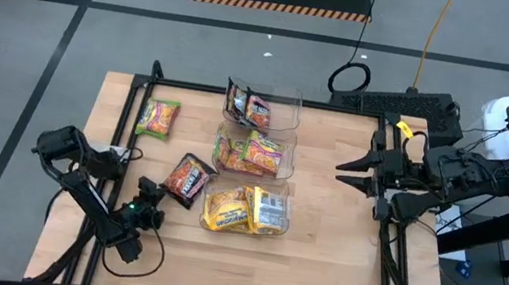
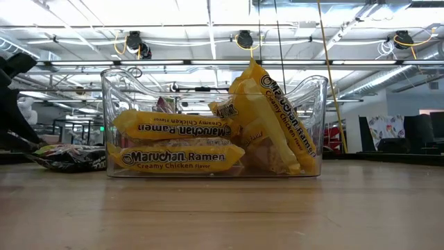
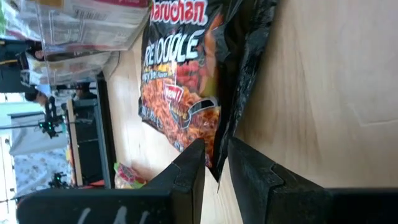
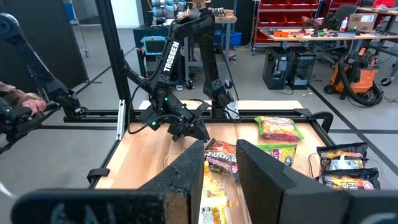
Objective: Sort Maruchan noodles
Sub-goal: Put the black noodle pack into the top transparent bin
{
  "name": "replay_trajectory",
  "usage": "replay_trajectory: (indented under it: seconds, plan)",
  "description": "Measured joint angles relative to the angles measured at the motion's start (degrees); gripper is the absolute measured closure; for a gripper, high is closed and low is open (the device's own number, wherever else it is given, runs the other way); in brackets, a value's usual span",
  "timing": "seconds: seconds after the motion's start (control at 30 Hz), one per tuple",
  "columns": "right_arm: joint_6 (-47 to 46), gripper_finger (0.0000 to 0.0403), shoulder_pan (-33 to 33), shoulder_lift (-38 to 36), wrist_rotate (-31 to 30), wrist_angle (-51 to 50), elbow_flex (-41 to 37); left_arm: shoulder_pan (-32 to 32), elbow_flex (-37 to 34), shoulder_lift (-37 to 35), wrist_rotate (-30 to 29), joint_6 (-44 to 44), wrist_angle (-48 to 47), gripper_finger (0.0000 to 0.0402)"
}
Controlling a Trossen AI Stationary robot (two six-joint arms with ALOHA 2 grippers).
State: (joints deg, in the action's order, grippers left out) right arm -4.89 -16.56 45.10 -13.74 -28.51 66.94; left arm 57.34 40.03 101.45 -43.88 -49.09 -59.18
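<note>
Overhead view of a partly finished sort. Three clear bins stand in a column at centre frame: dark packets in the upper one, green-yellow in the middle one, yellow packets in the lower one. Two Maruchan noodles packets lie loose on the table: a green-yellow packet at upper left and a dark packet just left of the bins.

The left gripper, at lower left, sits low at the dark packet's near corner; in its wrist view the two fingers stand slightly parted, with the packet's edge apparently reaching into the gap, though contact cannot be confirmed. The right gripper waits at right of frame, clear of the bins, fingers apart and holding nothing.

Likely step in hand: pinching the dark packet. To do it well, close on the sealed edge rather than the slippery face, lift before travelling so the packet clears the bin walls, and release over the upper bin.
</note>
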Motion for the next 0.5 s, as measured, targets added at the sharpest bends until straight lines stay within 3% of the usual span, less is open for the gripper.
replay_trajectory:
  seconds: [0.5]
  plan:
    - [0.00, 0.0312, 0.02, 0.04, 0.00, 0.02, 0.00, -0.06, 0.04, 0.02, 3.65, 7.05, 2.71, 0.0323]
